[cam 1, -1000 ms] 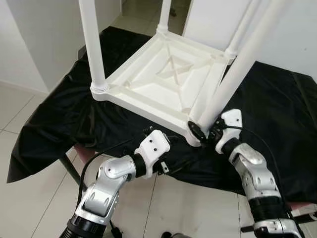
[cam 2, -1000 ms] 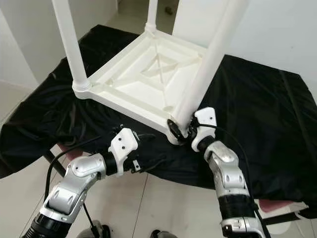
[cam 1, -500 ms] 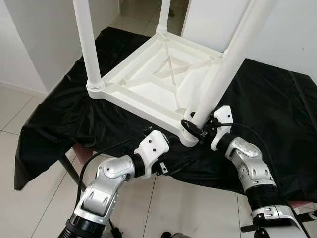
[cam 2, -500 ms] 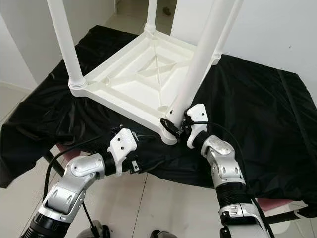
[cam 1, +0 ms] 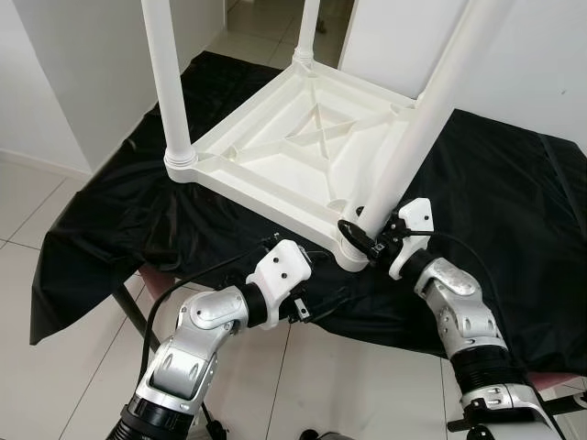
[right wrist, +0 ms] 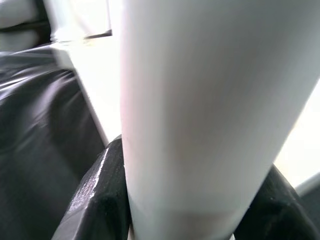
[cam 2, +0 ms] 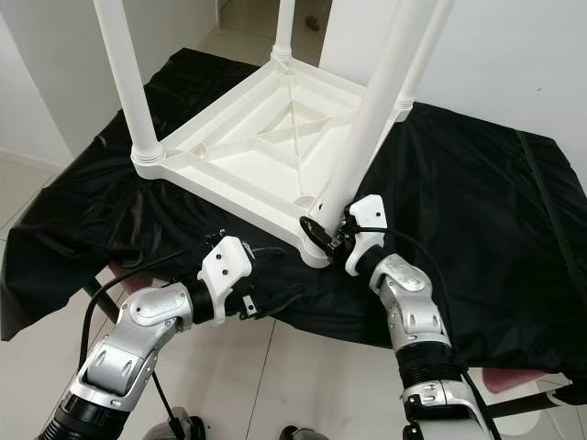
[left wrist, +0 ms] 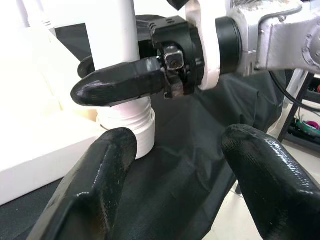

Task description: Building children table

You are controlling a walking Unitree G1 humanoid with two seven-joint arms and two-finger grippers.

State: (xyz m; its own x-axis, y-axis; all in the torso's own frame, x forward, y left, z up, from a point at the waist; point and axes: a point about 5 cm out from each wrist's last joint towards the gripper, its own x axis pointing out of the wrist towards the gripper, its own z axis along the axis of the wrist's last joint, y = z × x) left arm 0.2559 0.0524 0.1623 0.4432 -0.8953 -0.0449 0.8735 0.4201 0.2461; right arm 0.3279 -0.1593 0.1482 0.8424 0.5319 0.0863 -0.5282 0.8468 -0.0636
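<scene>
The white table leg (cam 1: 417, 119) stands nearly upright in the near corner socket of the upturned white plastic table (cam 1: 275, 151) on black cloth (cam 1: 514, 183); my right gripper (cam 1: 359, 240) clasps its base, while my left gripper (left wrist: 175, 165) waits released just beside

Bright, even daylight; head views sharp, right wrist view blurred, perhaps too close.

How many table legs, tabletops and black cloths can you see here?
Table legs: 4
Tabletop, upside down: 1
Black cloth: 1
Total: 6
</scene>
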